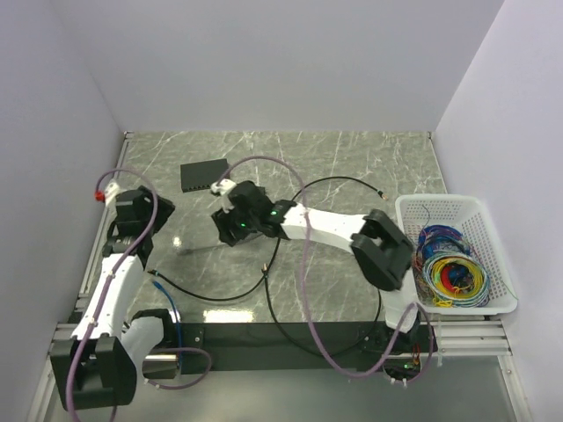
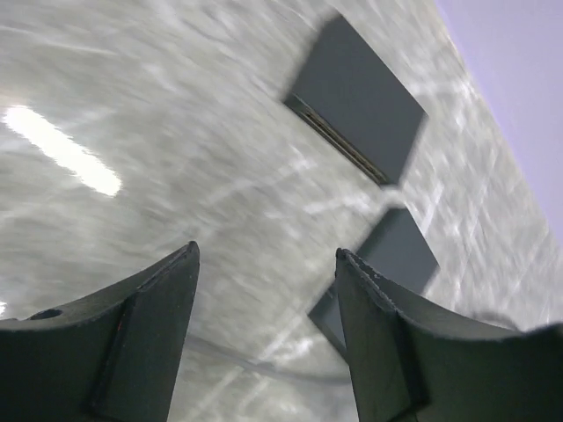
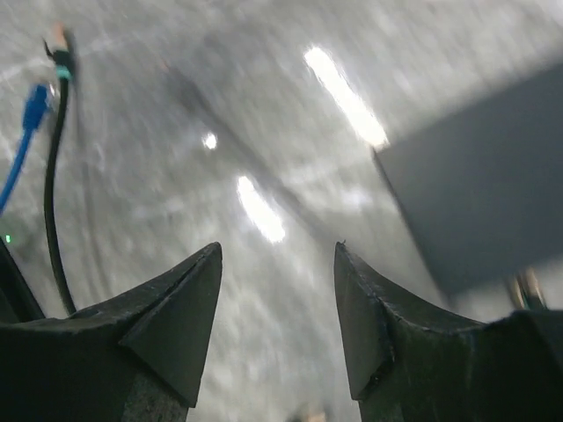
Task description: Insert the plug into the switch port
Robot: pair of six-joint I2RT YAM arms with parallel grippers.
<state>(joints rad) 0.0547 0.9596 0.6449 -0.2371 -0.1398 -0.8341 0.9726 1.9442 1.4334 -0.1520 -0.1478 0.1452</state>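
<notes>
The switch (image 1: 204, 176) is a flat black box lying at the far left of the table. In the left wrist view it (image 2: 356, 101) shows a row of sockets along one long edge. The thin black cable (image 1: 220, 297) snakes across the middle of the table. The plug (image 3: 58, 37), a pale tip on this cable, lies on the table beside the blue cable tip (image 3: 35, 101). My left gripper (image 1: 145, 215) is open and empty, left of the switch. My right gripper (image 1: 230, 227) is open and empty, just near of the switch (image 3: 493, 193).
A white basket (image 1: 497, 303) full of coloured wire coils stands at the right edge. The blue cable (image 1: 164, 290) lies by the left arm's base. The black cable's other end (image 1: 380, 193) rests near the basket. White walls enclose the table.
</notes>
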